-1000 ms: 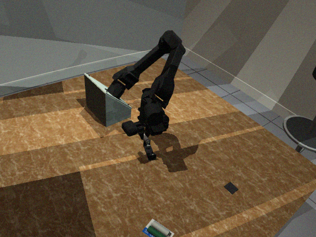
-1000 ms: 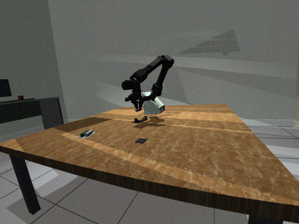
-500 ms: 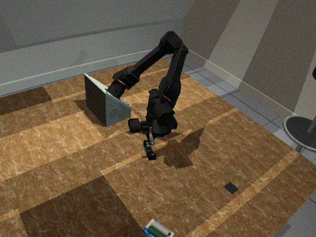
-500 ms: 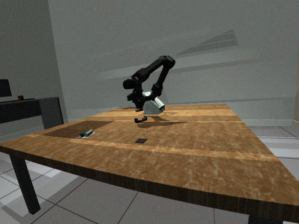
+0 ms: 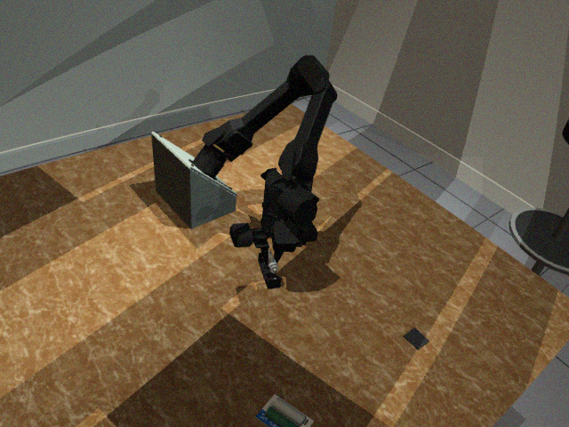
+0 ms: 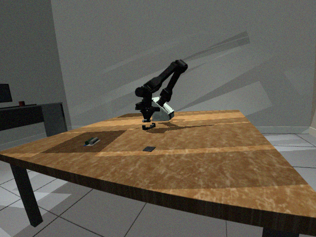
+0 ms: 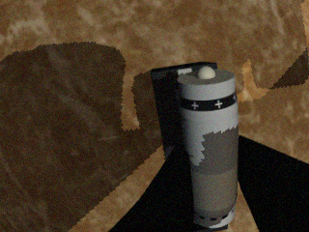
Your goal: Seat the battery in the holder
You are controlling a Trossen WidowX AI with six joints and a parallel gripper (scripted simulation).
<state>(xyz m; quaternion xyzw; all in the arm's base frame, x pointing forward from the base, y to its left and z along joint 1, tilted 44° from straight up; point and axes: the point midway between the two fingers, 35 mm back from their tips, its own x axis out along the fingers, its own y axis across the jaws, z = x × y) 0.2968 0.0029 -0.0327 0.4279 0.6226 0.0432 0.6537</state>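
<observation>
The battery [image 5: 273, 266] [image 6: 145, 120] [image 7: 210, 145] is grey, with a black plus-marked band and a pale terminal nub. My gripper [image 7: 209, 150] is shut on it near its flat end, a black finger on each side. The terminal points to the top of the wrist view. The black holder [image 5: 272, 281] [image 6: 149, 127] [image 7: 166, 113] lies on the table below. In the exterior view a gap shows between battery and holder. In the wrist view the holder's far end wall and left side show behind the battery, which sits to its right. The spring is hidden.
A pale wedge-shaped box [image 5: 213, 202] [image 6: 160, 117] stands by the arm's base. A small dark square [image 5: 415, 338] [image 6: 148, 148] lies on the table. A pack with a green cylinder [image 5: 278, 416] [image 6: 88, 141] and a grey one lies nearer the edge.
</observation>
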